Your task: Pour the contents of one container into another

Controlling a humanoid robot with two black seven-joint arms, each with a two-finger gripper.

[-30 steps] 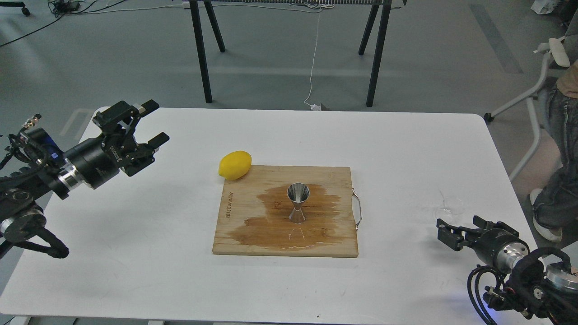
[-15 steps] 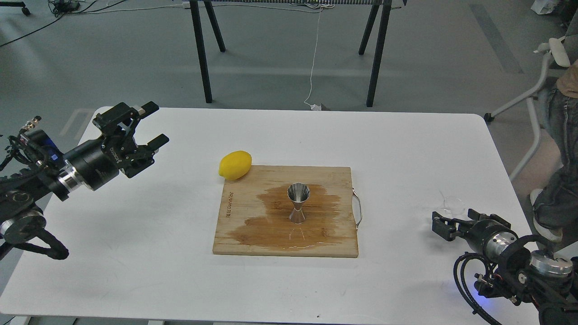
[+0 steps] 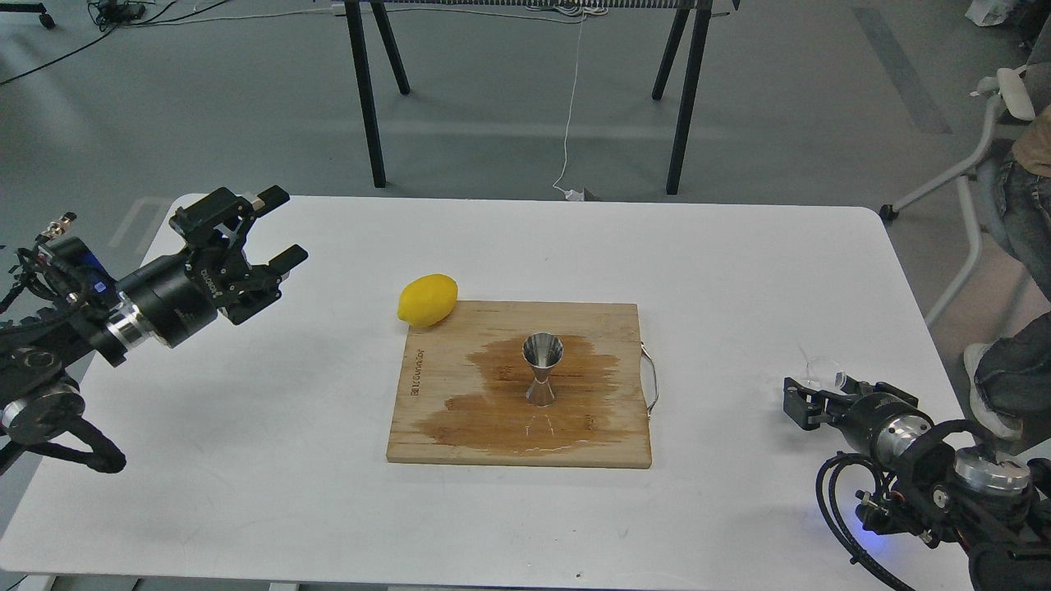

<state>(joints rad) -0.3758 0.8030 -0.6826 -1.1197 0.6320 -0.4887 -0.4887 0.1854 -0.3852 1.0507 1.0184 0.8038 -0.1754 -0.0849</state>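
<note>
The steel jigger (image 3: 542, 369) stands upright in the middle of a wooden cutting board (image 3: 435, 435), inside a dark wet stain. The small clear glass cup (image 3: 823, 369) stands on the white table near its right edge and is faint against the surface. My right gripper (image 3: 823, 396) is open right at the cup's near side, one finger on each side of its base; I cannot tell whether they touch it. My left gripper (image 3: 264, 227) hangs open and empty over the table's far left.
A yellow lemon (image 3: 427, 300) lies against the board's far left corner. A wire handle (image 3: 651, 377) sticks out of the board's right edge. The white table (image 3: 246, 410) ends just right of the cup. A seated person (image 3: 1022, 246) is at far right.
My right gripper has moved up and away from me, closing in on the glass cup. The left arm has barely shifted. The jigger, board and lemon have not moved.
</note>
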